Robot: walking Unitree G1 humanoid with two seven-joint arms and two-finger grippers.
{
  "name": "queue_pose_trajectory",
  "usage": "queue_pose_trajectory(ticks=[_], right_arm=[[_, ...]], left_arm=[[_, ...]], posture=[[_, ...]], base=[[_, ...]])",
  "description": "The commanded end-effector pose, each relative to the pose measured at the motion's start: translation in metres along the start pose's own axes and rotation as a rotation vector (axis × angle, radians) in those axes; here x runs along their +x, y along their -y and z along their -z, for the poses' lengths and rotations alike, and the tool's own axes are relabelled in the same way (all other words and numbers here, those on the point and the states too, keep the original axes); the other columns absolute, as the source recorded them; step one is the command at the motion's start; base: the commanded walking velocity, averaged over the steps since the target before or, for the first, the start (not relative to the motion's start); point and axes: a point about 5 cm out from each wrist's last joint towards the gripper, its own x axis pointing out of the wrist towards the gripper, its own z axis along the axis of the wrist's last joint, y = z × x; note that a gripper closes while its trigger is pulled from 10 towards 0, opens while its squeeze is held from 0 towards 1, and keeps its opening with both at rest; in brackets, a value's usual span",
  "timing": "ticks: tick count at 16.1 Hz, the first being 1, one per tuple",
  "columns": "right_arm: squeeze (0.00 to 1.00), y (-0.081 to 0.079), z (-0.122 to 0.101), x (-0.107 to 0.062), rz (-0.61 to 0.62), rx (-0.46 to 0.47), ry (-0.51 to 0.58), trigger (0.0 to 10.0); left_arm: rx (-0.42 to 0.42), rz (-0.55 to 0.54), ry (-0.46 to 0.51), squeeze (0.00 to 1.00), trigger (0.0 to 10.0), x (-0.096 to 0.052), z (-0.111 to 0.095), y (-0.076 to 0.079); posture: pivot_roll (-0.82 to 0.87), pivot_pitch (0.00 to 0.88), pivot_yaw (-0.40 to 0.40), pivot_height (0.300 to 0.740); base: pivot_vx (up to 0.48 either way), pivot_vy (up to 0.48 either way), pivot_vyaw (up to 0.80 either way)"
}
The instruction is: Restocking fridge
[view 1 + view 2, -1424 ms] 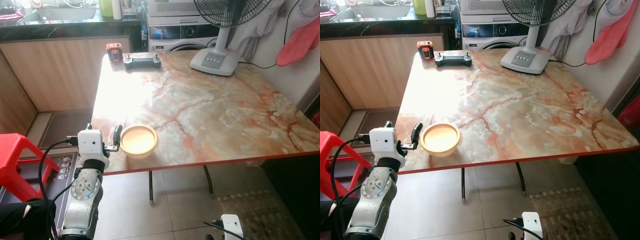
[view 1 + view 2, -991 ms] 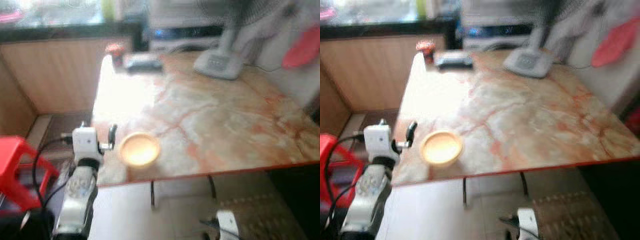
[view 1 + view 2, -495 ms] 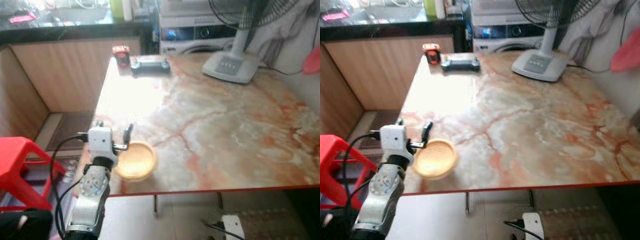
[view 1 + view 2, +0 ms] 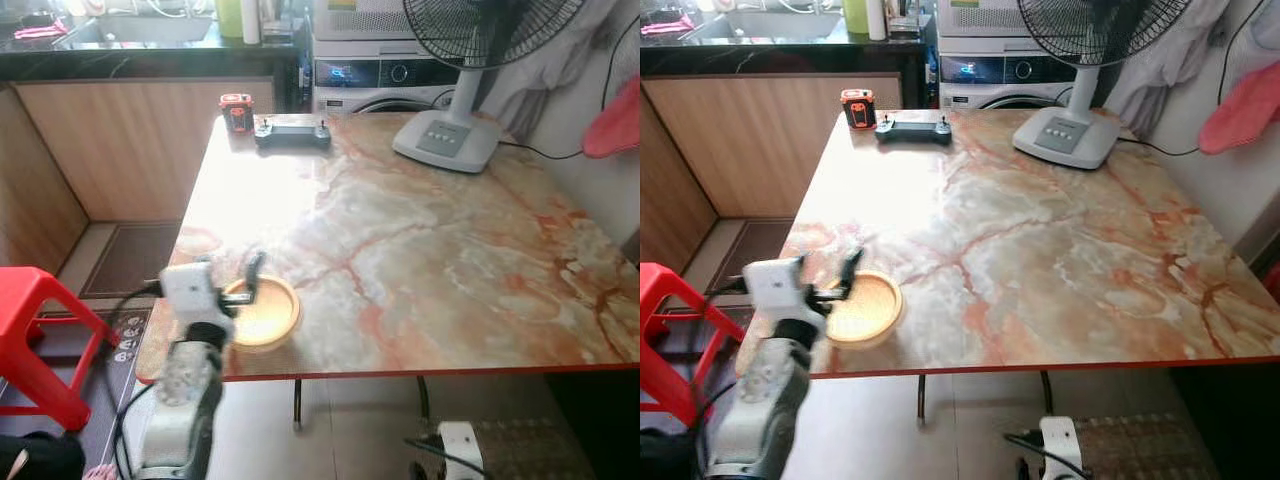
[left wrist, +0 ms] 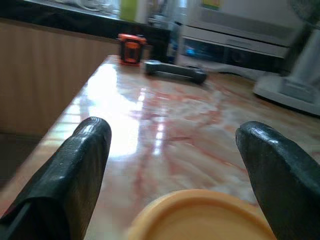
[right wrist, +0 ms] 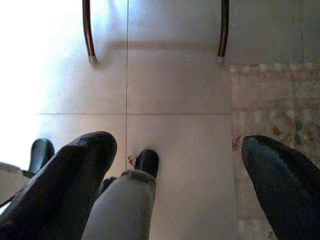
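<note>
- Left tool (image 5: 172,170) is spread wide, above the left side of the yellow bowl (image 4: 262,311) at the bench (image 4: 420,250) edge, seven o'clock, apparently not lined up for grasping.
- Right tool (image 6: 175,175) hangs released over the floor (image 6: 180,85).

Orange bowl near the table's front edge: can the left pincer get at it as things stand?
Probably yes. The left pincer is open and sits right at the orange bowl, its fingers spread above the bowl's left side, with nothing between them.
</note>
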Motion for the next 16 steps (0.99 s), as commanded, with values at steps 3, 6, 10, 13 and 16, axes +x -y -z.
queue_pose_trajectory(ticks=[3, 6, 10, 13, 16], right_arm=[[0.00, -0.006, -0.015, 0.002, -0.009, -0.004, 0.029, 10.0], [0.00, -0.008, -0.025, 0.003, -0.016, -0.029, 0.039, 10.0], [0.00, -0.003, -0.034, 0.004, -0.008, -0.071, 0.034, 10.0], [0.00, -0.001, -0.039, 0.004, 0.006, -0.069, 0.029, 10.0], [0.00, 0.001, -0.045, 0.003, -0.018, -0.153, 0.027, 10.0]], left_arm=[[0.012, -0.062, -0.003, 0.00, 10.0, 0.002, -0.005, -0.016], [-0.030, -0.088, -0.025, 0.00, 10.0, 0.006, -0.005, -0.027], [-0.041, -0.016, -0.060, 0.00, 10.0, 0.010, 0.003, -0.022], [-0.063, 0.003, -0.058, 1.00, 10.0, 0.013, 0.001, -0.026], [-0.066, 0.004, -0.037, 1.00, 10.0, 0.016, 0.000, -0.023]], posture=[[0.12, 0.000, -0.025, 0.740], [0.14, 0.000, -0.040, 0.740], [0.17, 0.000, -0.058, 0.740], [0.20, 0.000, -0.103, 0.740], [0.21, 0.000, -0.124, 0.740]], base=[[0.000, 0.000, 0.00], [0.000, 0.000, 0.00], [0.000, 0.000, 0.00], [0.000, 0.000, 0.00], [0.000, 0.000, 0.00]])
